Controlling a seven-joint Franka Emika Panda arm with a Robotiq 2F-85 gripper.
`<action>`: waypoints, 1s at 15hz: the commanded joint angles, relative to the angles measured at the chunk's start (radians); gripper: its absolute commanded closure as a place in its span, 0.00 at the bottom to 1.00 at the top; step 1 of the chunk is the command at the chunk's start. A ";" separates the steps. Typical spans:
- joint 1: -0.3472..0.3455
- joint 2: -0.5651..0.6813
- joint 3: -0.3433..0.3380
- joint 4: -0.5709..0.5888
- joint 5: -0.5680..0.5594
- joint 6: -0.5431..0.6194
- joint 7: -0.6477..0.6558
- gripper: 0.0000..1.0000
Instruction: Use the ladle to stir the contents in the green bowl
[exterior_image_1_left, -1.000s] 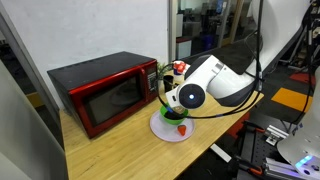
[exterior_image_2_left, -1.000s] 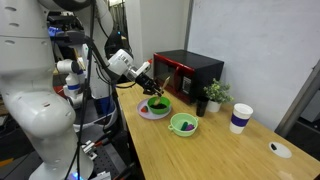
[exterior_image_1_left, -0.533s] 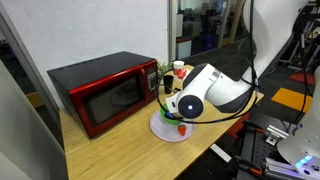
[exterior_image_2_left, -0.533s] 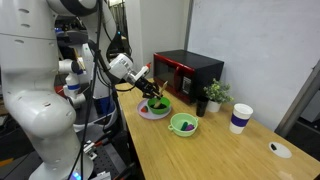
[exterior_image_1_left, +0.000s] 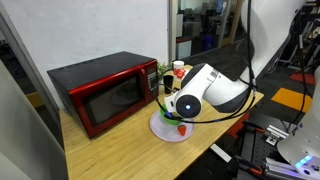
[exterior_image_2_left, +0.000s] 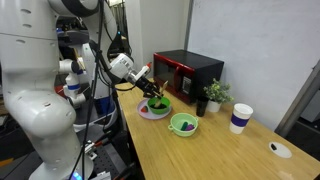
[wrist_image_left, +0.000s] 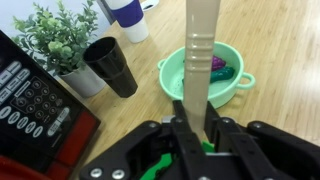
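In the wrist view the gripper (wrist_image_left: 195, 125) stood at the bottom centre of the frame, its two dark fingers (wrist_image_left: 180, 118) pressed in on the flat handle of the ladle (wrist_image_left: 198, 50); the pale tan handle ran straight up from between them to the top edge; its head was hidden from this view. Behind the handle, right of centre, lay a pale green bowl (wrist_image_left: 228, 92) with something purple inside; to its left stood a black cup (wrist_image_left: 110, 65), then a potted plant (wrist_image_left: 55, 35) in the upper left, with the keypad of a red microwave (wrist_image_left: 30, 105) along the left edge; a white cup (wrist_image_left: 127, 15) with a blue band showed at the top.

In an exterior view the gripper (exterior_image_2_left: 151, 88) hung just above the green bowl (exterior_image_2_left: 158, 104), left of centre; the ladle was visible there; the green bowl sat on a pink plate (exterior_image_2_left: 146, 113) near the wooden table's (exterior_image_2_left: 215, 150) left edge, with the pale green bowl (exterior_image_2_left: 183, 124) just beside it at lower right and the red microwave (exterior_image_2_left: 190, 72) behind. In an exterior view the arm's wrist covered the gripper; the plate, a red strawberry on it and part of the green bowl showed beneath it.
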 joint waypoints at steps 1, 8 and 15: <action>-0.007 0.002 0.009 0.002 0.001 -0.004 -0.001 0.78; 0.003 0.035 0.009 0.009 -0.015 -0.023 0.029 0.94; 0.033 0.108 0.014 0.022 -0.063 -0.064 0.124 0.94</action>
